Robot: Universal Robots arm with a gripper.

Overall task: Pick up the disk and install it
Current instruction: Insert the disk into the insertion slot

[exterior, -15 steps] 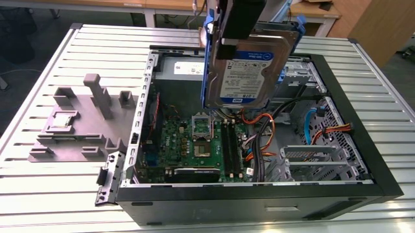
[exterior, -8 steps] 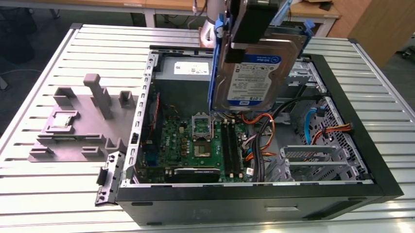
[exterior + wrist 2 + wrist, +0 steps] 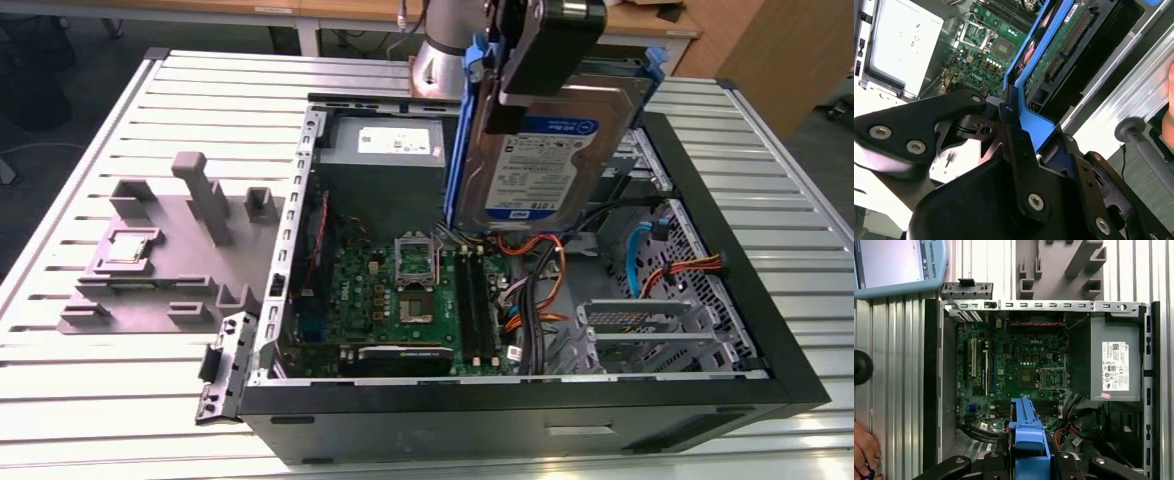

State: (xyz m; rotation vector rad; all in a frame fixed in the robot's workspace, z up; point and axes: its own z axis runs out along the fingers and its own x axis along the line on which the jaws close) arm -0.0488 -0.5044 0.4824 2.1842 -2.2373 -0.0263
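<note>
Step in hand, by my judgement: pickup is done and the install is not, since the disk hangs in the air.

Exterior view, its left to its right:
- A grey fixture (image 3: 174, 250) lies on the slatted counter (image 3: 107, 400), just beside the case (image 3: 534, 425) and apart from the work.
- The case lies open side up. In it I see the power supply (image 3: 380, 150) at the far end, the motherboard (image 3: 400, 300) on the floor nearer the camera, and loose orange and blue cables (image 3: 547, 290) beside the board.
- The disk (image 3: 561, 150) hangs above the case's middle, nearly upright, label toward the camera, blue rails along its edges. It touches nothing in the case.
- The gripper (image 3: 514, 100) pinches the disk at its upper end. In the second wrist view the fingers (image 3: 1015, 135) are pressed on a blue rail.
- A grey metal cage (image 3: 654, 330) sits in the case's near right corner, well below the disk.

Judgement: seating calls for turning the disk to line its rails up with a bay and keeping it off the cables.

In the first wrist view a person's hand (image 3: 864, 450) rests on the counter outside the case.
</note>
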